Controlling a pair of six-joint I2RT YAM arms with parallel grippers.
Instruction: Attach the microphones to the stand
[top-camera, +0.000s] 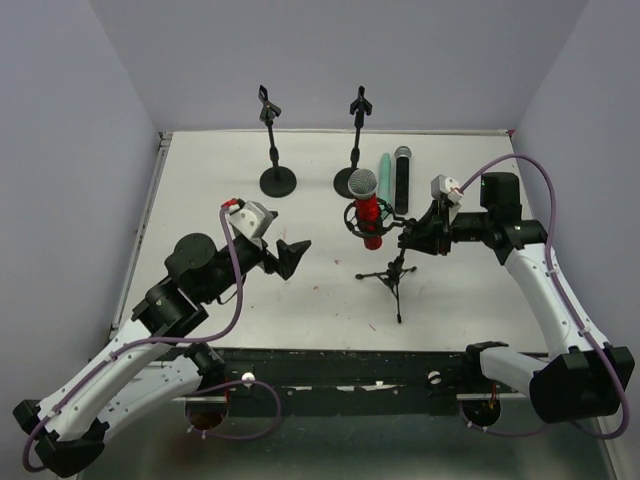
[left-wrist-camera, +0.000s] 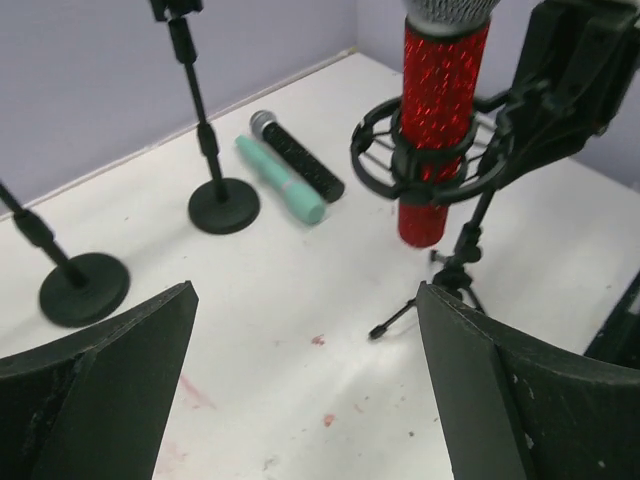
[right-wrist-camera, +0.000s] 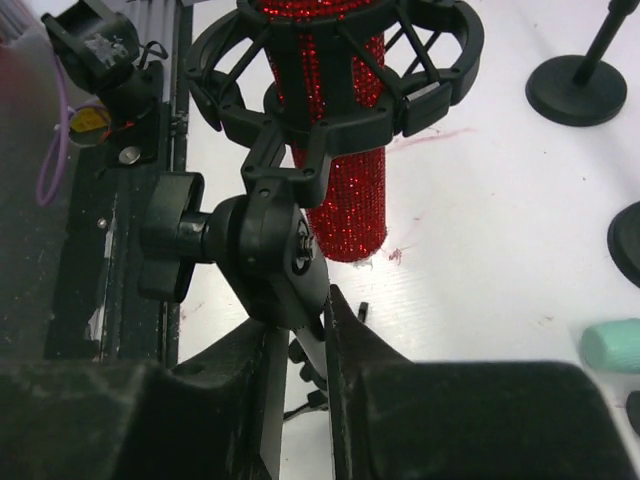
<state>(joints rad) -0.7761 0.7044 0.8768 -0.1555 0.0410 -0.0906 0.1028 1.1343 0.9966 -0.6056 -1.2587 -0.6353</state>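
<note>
Right gripper seemingly pinches stand holding red microphone.

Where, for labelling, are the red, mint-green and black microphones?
red microphone (left-wrist-camera: 445, 70), left wrist view, glittery body.
mint-green microphone (left-wrist-camera: 281, 180), left wrist view, middle of barrel.
black microphone (top-camera: 402, 185), top external view, middle of handle.
</note>
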